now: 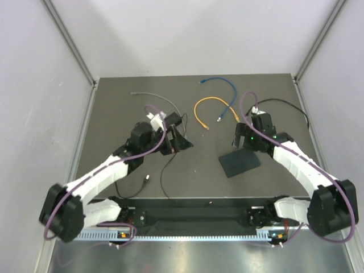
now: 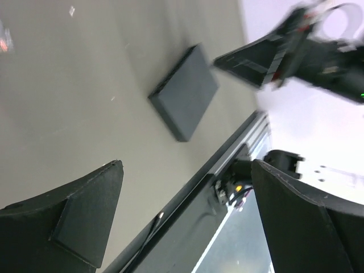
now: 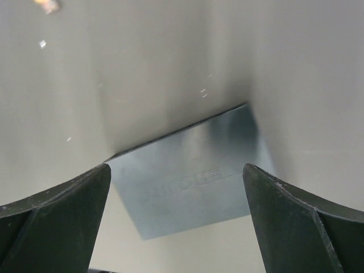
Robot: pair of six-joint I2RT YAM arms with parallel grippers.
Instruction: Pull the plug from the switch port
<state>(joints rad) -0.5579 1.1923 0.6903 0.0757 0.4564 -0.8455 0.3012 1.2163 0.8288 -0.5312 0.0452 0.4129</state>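
1. R tool (image 3: 176,169): fingers wide apart, nothing btwn them. It hangs over the switch box (image 3: 193,185). In the wrist view the box shows btwn the two tips, and we see no contact.
2. L tool (image 2: 187,164): fingers likewise wide apart, empty. It sits well apart from the box, over the left half of the desk (image 1: 199,176), facing toward the R arm.
3. Box: flat, matte black, lying flat on the desk, skewed to the desk edges. The switch port should be on one of its thin edges, but we cannot make out the socket in any view.
4. Plug: no lead shows joined to the box in any view, so we judge the plug is already out of the port. Loose leads lie beyond the box, an orange cable (image 1: 196,109) and a blue cable (image 1: 234,94), w/ ends near the R tool. We cannot tell which one carried the plug.
5. Handling, est.: plug is a small, light, hard plastic shell; the lead is soft and limp. Grip the shell close to the port, across its flat sides. Do not haul on the lead.
6. Box is prob. light and smooth, so it would slide w/ any pull. One tool should pin it while the other draws the plug straight out, in line w/ the socket.
7. Check the box's hidden edges are free before we call the task done.
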